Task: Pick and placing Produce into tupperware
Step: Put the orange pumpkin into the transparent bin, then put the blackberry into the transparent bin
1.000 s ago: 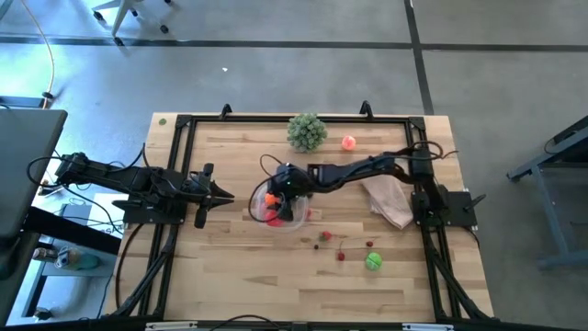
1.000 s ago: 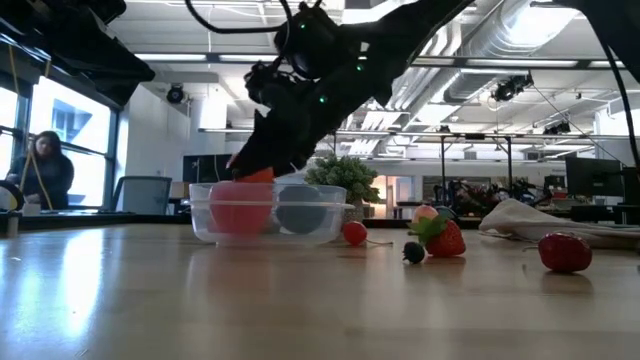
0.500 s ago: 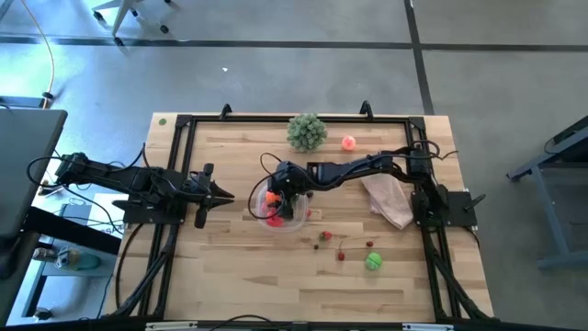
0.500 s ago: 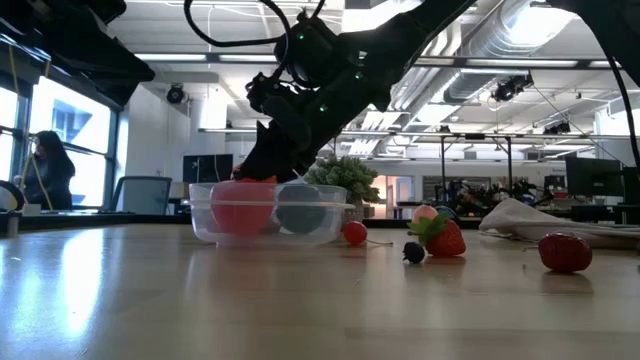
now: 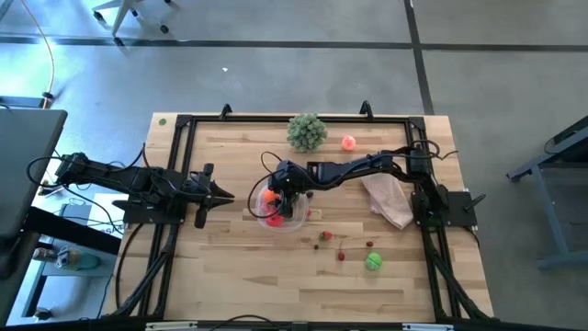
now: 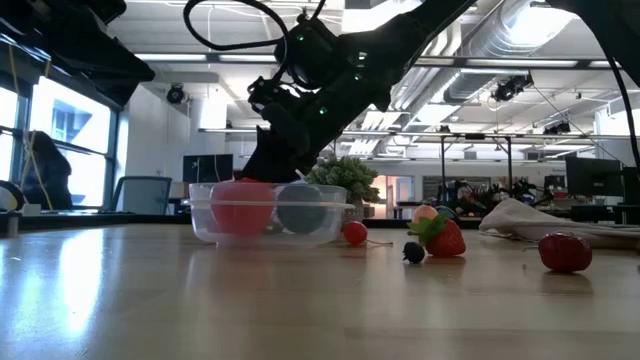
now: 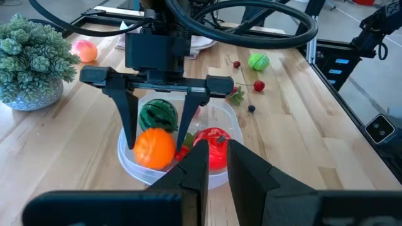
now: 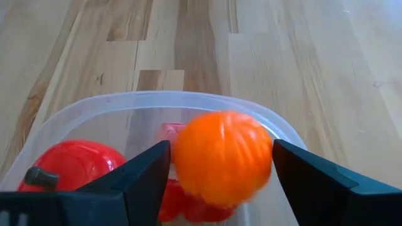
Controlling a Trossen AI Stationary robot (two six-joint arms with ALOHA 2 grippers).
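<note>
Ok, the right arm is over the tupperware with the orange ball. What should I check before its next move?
1. Right gripper fingers spread wider than the orange ball: ok.
2. Ball inside the tupperware walls: ok.
3. Ball at rest on the bottom: cannot tell.
4. Red tomato and striped green ball already inside: ok.
5. Left gripper shut, parked clear: ok.
6. All produce packed: not ok, strawberry remains on the table.

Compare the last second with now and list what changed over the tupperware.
The right gripper has shifted slightly toward the left arm's side over the tupperware and spread its fingers; the orange ball sits between them, apparently let go, in the container. The red ball and striped green ball inside, the loose produce on the table and the left gripper stayed put.
</note>
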